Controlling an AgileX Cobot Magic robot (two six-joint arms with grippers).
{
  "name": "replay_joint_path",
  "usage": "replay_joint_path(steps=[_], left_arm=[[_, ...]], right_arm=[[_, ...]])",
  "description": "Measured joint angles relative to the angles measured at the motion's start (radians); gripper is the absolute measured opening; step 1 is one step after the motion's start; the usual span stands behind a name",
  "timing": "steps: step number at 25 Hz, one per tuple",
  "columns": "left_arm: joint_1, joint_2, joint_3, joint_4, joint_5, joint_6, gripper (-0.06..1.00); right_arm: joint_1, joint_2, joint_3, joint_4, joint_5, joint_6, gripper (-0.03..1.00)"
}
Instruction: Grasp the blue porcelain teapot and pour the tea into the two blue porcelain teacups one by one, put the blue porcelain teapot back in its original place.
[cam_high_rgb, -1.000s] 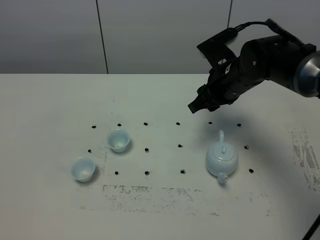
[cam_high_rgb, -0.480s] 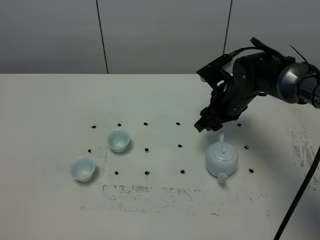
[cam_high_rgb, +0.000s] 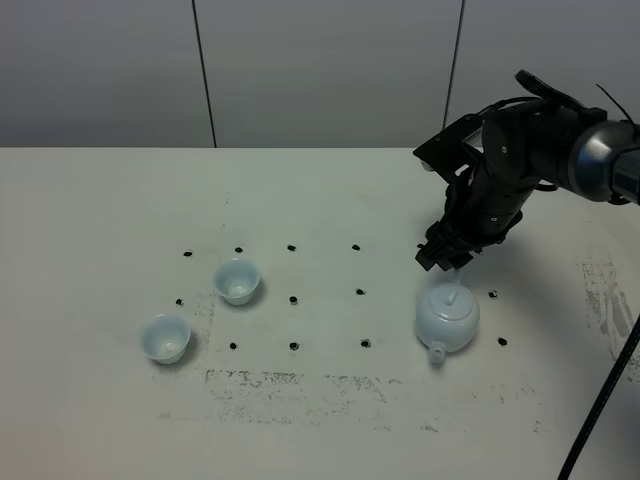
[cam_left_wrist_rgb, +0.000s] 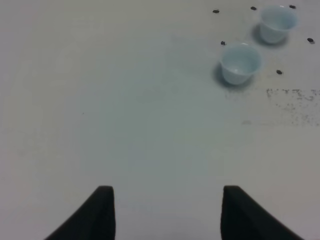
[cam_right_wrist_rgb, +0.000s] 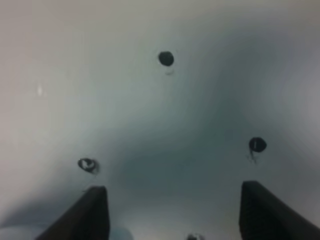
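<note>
The pale blue teapot (cam_high_rgb: 447, 318) stands on the white table (cam_high_rgb: 320, 200) at the right, its spout toward the front edge. My right gripper (cam_high_rgb: 438, 260) hovers just behind and above its handle; in the right wrist view (cam_right_wrist_rgb: 175, 215) its jaws are open and empty over bare table. Two pale blue teacups (cam_high_rgb: 237, 281) (cam_high_rgb: 166, 338) stand at the left. The left wrist view shows both teacups (cam_left_wrist_rgb: 241, 62) (cam_left_wrist_rgb: 278, 22) far ahead of my left gripper (cam_left_wrist_rgb: 167, 215), which is open and empty. The left arm is out of the exterior view.
Black dot markers (cam_high_rgb: 293, 300) form a grid on the table around the cups and teapot. Scuffed grey patches (cam_high_rgb: 300, 385) run along the front. A black cable (cam_high_rgb: 600, 400) hangs at the right edge. A grey panelled wall stands behind.
My right arm has come down and moved right, from above the table's back to just behind the teapot. The teapot seems to have shifted slightly. The cups have not moved.
</note>
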Motion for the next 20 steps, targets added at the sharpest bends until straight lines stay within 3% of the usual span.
replay_joint_path(steps=[9,20], left_arm=[[0.000,0.000,0.000,0.000,0.000,-0.001,0.45],[0.000,0.000,0.000,0.000,0.000,-0.001,0.45]], right_arm=[[-0.022,-0.006,0.000,-0.099,0.066,0.038,0.54],[-0.051,-0.071,0.009,-0.116,0.183,0.066,0.54]])
